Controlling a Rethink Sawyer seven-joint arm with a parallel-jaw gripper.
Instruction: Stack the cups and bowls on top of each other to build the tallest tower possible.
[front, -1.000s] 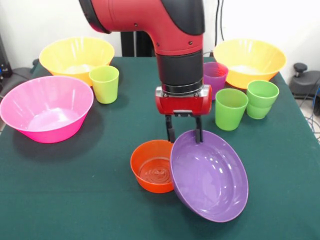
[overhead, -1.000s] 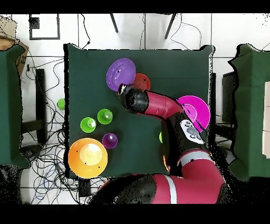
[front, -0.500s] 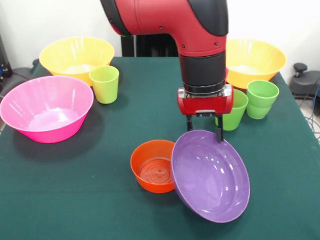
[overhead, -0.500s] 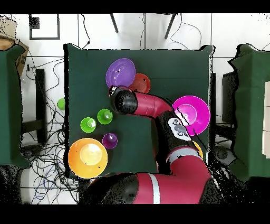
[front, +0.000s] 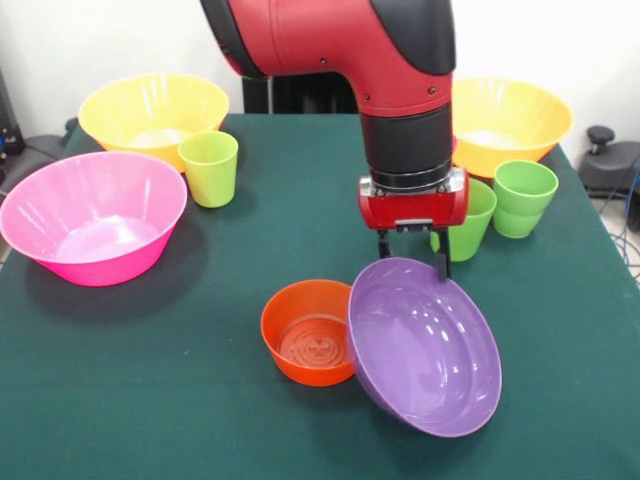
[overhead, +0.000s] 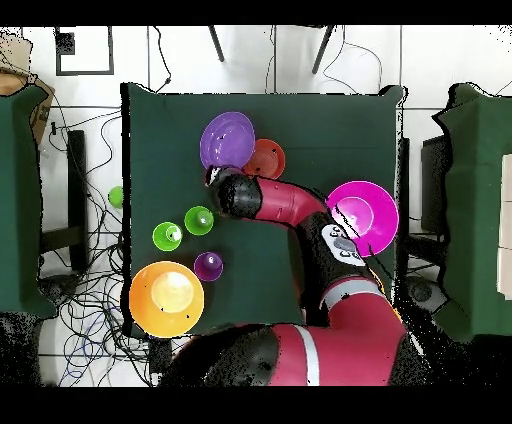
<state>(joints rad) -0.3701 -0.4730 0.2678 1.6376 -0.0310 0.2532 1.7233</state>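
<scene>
- The rim of the tilted purple bowl is between the open fingers of the gripper.
- The small orange bowl is touched by its side.

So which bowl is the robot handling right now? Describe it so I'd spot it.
Follow the red arm down to its pincer. Just under it, near the table's front edge, sits the purple bowl, tilted with its opening facing the camera. It leans against a much smaller orange bowl and is the only purple bowl.
</scene>
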